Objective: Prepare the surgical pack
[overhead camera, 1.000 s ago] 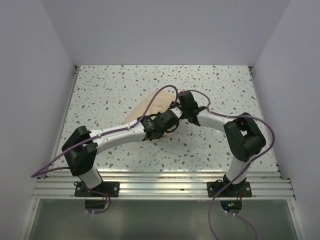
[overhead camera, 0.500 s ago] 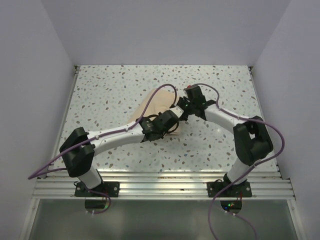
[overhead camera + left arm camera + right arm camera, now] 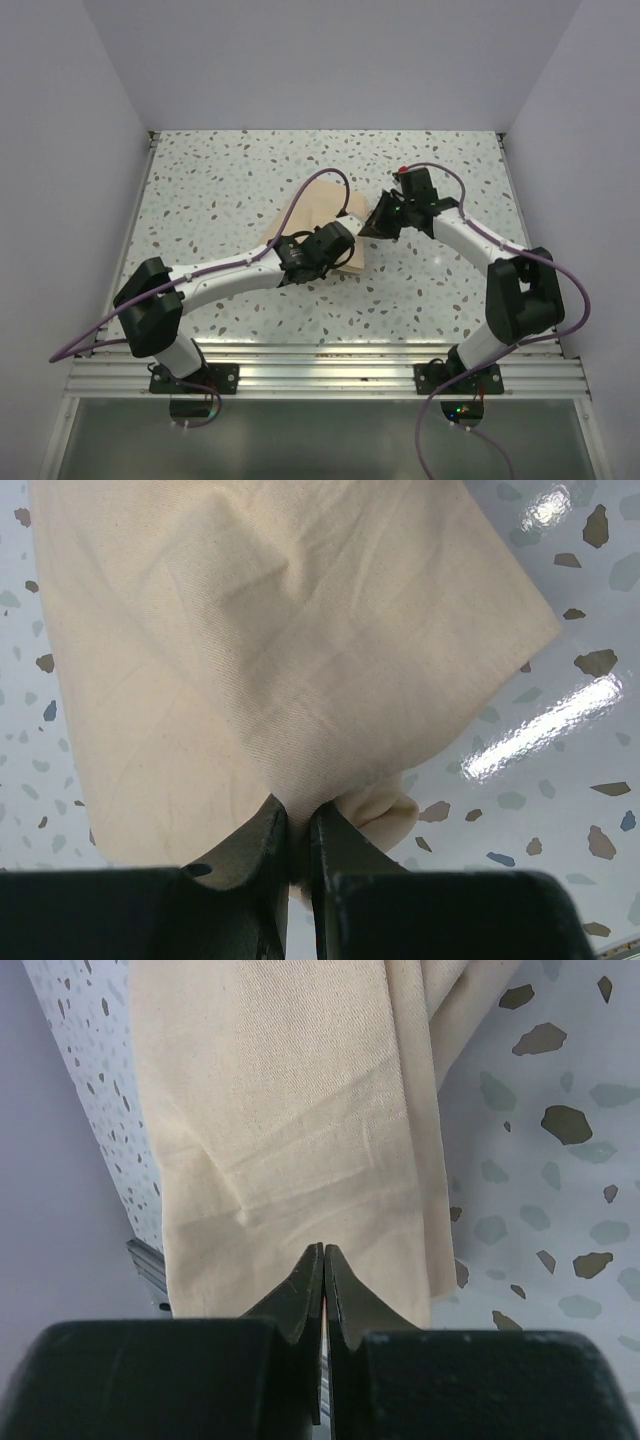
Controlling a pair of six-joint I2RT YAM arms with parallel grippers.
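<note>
The surgical pack shows as a tan cloth bundle [image 3: 318, 212] lying mid-table; its contents are hidden under the folds. My left gripper [image 3: 347, 243] sits at the bundle's near right corner. In the left wrist view that gripper [image 3: 298, 825] is shut on a pinched fold of the cloth [image 3: 280, 650]. My right gripper [image 3: 368, 227] hovers just off the bundle's right edge. Seen from the right wrist, its jaws [image 3: 324, 1250] are shut tight with nothing between them, above the cloth [image 3: 290, 1110].
The speckled white table [image 3: 220, 180] is walled at the left, back and right. An aluminium rail [image 3: 320, 375] runs along the near edge. Purple cables loop off both arms, one arching over the bundle [image 3: 320, 178].
The right arm has drawn back to the right, off the bundle, with its gripper shut. The left gripper has kept its hold on the cloth and shifted slightly.
</note>
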